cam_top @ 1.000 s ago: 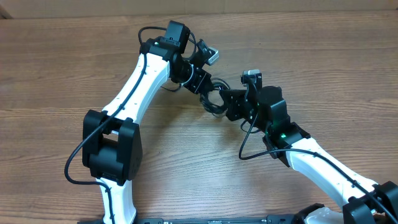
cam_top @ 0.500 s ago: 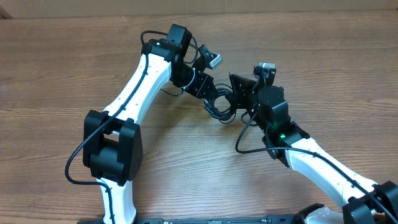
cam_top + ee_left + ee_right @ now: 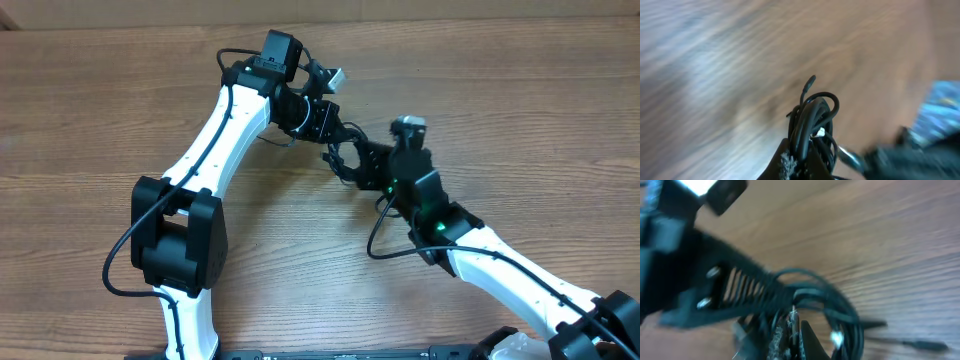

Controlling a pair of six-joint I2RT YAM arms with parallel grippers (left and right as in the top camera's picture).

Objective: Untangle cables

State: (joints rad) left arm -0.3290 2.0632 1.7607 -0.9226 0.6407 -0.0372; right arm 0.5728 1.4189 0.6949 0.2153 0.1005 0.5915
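The cables (image 3: 343, 160) are a small tangled bundle of thin black cords held above the wooden table between both grippers. My left gripper (image 3: 333, 140) reaches in from the upper left and is shut on the bundle. In the left wrist view the looped cables (image 3: 814, 120) rise out of that gripper (image 3: 800, 152), with a plug tip (image 3: 811, 79) sticking up. My right gripper (image 3: 368, 168) comes in from the right and is shut on the same bundle. In the blurred right wrist view the cable loops (image 3: 840, 305) curl around this gripper (image 3: 792, 327).
The wooden table (image 3: 520, 120) lies under both arms. The white left arm (image 3: 215, 140) stretches from the bottom left and the right arm (image 3: 500, 270) from the bottom right. A thicker black cord (image 3: 385, 235) hangs in a loop from the right arm.
The right gripper has turned slightly but stayed in about the same place. The left gripper and the bundle shifted slightly up and left. Both wrist views are blurred by motion.
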